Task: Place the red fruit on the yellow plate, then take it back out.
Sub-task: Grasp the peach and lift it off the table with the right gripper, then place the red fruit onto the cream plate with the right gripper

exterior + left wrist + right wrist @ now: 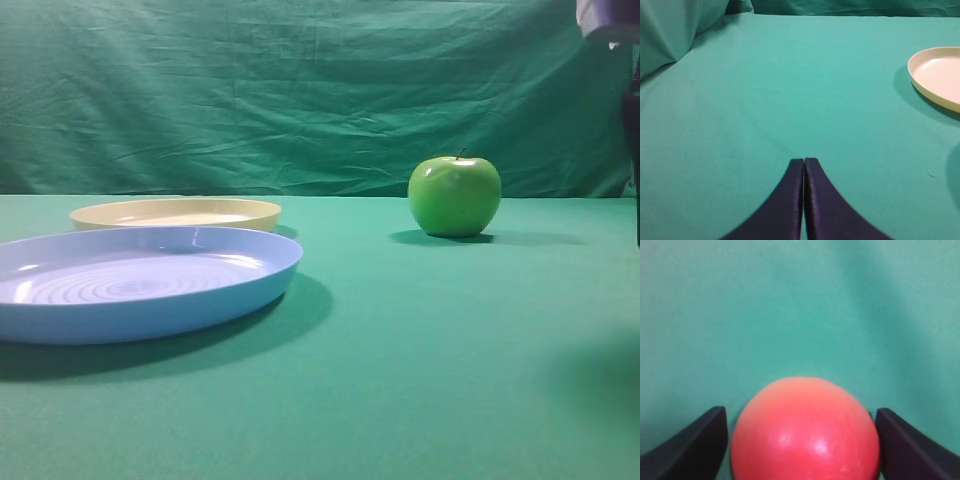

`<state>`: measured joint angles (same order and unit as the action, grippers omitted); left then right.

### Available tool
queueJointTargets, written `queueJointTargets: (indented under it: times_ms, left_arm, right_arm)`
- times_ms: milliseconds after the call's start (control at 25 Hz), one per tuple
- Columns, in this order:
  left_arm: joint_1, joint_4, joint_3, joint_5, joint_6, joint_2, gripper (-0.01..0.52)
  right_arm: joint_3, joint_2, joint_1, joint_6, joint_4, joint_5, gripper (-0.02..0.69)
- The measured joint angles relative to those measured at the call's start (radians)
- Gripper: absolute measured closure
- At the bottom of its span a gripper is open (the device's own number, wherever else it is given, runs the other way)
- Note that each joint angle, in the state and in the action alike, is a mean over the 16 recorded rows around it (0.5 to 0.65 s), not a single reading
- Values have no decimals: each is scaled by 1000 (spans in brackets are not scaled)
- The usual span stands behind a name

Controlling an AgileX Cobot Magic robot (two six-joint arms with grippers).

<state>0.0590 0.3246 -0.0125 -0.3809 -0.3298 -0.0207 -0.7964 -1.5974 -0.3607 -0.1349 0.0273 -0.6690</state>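
A: What is the right pincer [802, 440] doing?

B: In the right wrist view its two dark fingers [695, 440] stand wide, one on each side of the red fruit [805, 432]. The fruit sits between them, glossy, red with a paler orange blush on top. A thin strip of green shows between the left finger and the fruit; on the right the finger comes right up to it. Whether they actually clamp it I cannot tell.

A: And the left pincer [804, 165]?

B: Closed. In the left wrist view its two dark fingers meet tip to tip above the green cloth surface [790, 90], with nothing between them.

A: Where is the yellow plate [176, 213]?

B: On the surface at the left of the high view, just behind the larger light blue plate [140, 285] with concentric rings. Nothing lies in it. The left wrist camera also catches part of it at its right edge.

A: Anything else?

B: A shiny green apple [454, 195] with a dark stem stands upright, well apart from the plates, to the right. A green backdrop cloth [300, 90] hangs behind.
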Motion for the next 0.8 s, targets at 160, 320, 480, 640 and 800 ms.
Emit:
queueJointTargets:
  times_ms: [160,320,480,640,800]
  left_arm:
    - [0,0,0,0,0,0,514]
    - [0,0,0,0,0,0,514]
    - [0,0,0,0,0,0,514]
    - [0,0,0,0,0,0,514]
    - [0,0,0,0,0,0,514]
  right_arm:
    - [-57,-13,0,0,-1,-24,319]
    - [-162,-17,-7,-8,-2,-69,409]
    - [-309,-24,-27,-27,-3,-120,460]
    - [-481,-47,-67,-54,-4,-160,468]
    - [-652,-100,-124,-87,-5,-183,472]
